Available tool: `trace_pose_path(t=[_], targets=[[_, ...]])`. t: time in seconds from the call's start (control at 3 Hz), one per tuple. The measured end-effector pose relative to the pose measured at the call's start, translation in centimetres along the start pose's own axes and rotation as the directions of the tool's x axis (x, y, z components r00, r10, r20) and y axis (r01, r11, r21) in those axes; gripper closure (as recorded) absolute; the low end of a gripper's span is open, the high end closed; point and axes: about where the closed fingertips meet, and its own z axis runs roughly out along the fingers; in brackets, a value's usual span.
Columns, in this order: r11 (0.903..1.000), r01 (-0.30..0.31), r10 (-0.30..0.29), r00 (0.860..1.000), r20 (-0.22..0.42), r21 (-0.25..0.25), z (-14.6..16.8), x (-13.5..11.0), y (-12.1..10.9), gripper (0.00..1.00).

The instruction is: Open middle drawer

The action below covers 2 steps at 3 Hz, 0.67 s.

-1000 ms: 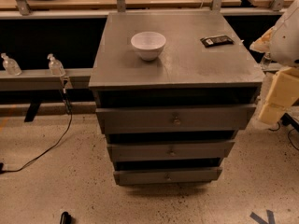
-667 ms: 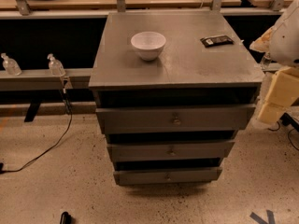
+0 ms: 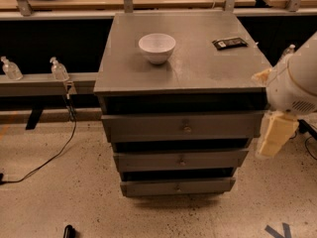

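The grey cabinet point(image 3: 183, 58) shows three drawer fronts. The middle drawer point(image 3: 148, 161) is the second one, a long flat grey front with a small round knob point(image 3: 182, 160) at its centre, and it sits about flush with the others. The uppermost drawer point(image 3: 143, 127) lies above it and the lowest drawer point(image 3: 148, 187) below it. My gripper point(image 3: 275, 135) hangs at the end of the white arm point(image 3: 297, 81), at the cabinet's right front corner. It is at about the height of the uppermost drawer and touches nothing.
A white bowl point(image 3: 157, 47) and a dark flat packet point(image 3: 229, 43) rest on the cabinet top. Two clear bottles point(image 3: 58, 69) stand on a ledge at the left. A black cable point(image 3: 54, 155) trails over the speckled floor. Wooden benches run behind.
The arm and gripper have come down and slightly left beside the cabinet's right corner. The drawers have not moved.
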Motion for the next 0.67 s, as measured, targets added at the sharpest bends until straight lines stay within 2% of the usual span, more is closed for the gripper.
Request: trace_pose_path(t=[0.33, 0.67], targets=[[0.9988, 0.011, -0.012, 1.000, 0.015, 0.047, 1.49, 0.03, -0.49, 0.00], [0.9986, 0.011, -0.012, 1.000, 0.016, 0.052, 1.29, -0.07, -0.65, 0.00]])
